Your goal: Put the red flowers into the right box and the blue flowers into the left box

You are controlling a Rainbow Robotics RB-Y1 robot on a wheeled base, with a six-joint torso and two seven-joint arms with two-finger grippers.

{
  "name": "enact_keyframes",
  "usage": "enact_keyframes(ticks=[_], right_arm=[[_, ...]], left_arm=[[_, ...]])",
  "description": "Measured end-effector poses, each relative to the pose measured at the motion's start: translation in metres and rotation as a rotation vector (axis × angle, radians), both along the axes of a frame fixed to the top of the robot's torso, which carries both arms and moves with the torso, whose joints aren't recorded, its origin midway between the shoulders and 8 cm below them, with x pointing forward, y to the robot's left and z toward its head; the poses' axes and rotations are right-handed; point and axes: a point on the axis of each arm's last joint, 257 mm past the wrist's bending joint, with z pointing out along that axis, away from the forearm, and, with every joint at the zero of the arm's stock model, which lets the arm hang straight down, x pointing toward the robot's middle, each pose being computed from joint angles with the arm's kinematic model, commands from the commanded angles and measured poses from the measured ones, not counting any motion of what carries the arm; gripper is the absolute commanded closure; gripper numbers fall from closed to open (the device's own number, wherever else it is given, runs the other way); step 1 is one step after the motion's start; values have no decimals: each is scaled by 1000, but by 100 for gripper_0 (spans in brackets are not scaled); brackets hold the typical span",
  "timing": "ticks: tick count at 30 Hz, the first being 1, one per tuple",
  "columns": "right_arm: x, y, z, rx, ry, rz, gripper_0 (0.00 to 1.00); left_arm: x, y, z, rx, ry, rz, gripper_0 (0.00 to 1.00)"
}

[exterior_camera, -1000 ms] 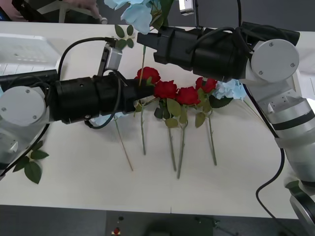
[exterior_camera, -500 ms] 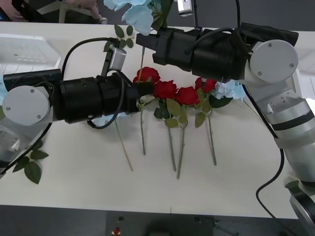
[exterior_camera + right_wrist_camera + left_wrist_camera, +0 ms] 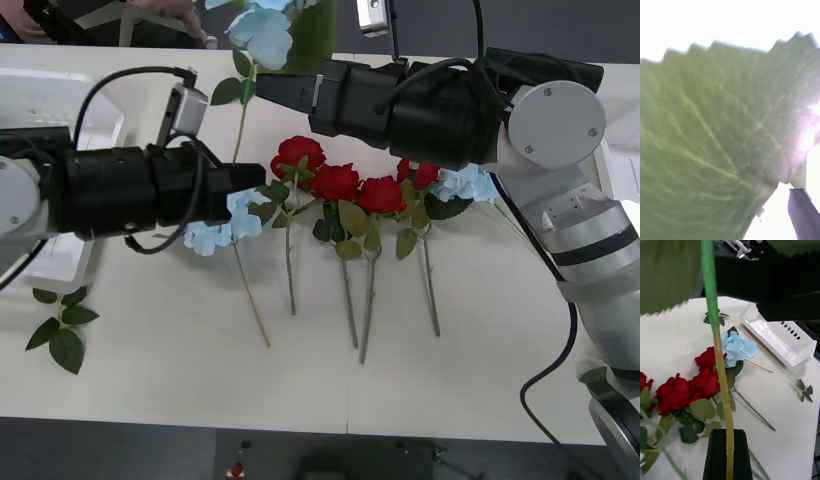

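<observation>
Left box (image 3: 40,100) sits at the table's left edge. Left gripper (image 3: 258,183) has its jaws clamped on the blue flower (image 3: 262,30) by its tan stem, and the stem runs straight out toward the far edge. Right gripper (image 3: 268,88) hangs just beside its leaf; whether it's gripping, I can't tell.

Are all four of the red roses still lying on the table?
Yes, the front view shows the four red flowers lying in a row on the table, heads side by side, with neither gripper holding any of them.
</observation>
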Motion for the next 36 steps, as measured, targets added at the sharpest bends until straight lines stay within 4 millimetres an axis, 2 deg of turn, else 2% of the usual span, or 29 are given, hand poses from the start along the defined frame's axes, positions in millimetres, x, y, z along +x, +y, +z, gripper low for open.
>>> enact_keyframes(ticks=[2,4,7,10,12,14,17,19,24,28,29,30,31,32,34,36], right_arm=[[0,0,0,0,0,1,0],[-3,0,-2,-6,7,12,0],[-12,-8,-16,-65,32,55,0],[-13,-32,-40,-180,44,65,0],[-15,-57,-61,-282,73,69,0],[-14,-90,-88,-406,140,44,0],[-8,-160,-136,-659,236,-48,0],[-3,-206,-158,-821,249,-108,0],[17,-285,-186,-1105,225,-258,0],[37,-303,-200,-1232,105,-309,0],[40,-307,-205,-1265,79,-316,0],[43,-310,-211,-1292,62,-325,0],[45,-314,-217,-1318,48,-332,0],[47,-316,-223,-1336,39,-337,0],[49,-320,-237,-1354,44,-340,0],[54,-321,-250,-1341,66,-351,0]], left_arm=[[4,27,7,22,6,30,100],[4,70,11,71,27,77,100],[-4,156,3,268,64,159,100],[-13,244,-1,508,93,239,100],[-8,297,6,621,78,322,100],[2,341,12,700,51,406,100],[16,392,13,790,17,509,100],[22,415,10,826,7,556,100],[21,470,-8,921,18,645,100],[17,486,-31,868,76,695,94],[16,487,-37,853,86,704,87],[17,489,-41,837,86,717,59],[19,489,-44,822,80,729,37],[21,490,-46,811,75,740,21],[22,491,-51,806,74,745,14],[20,490,-56,810,82,738,3]])
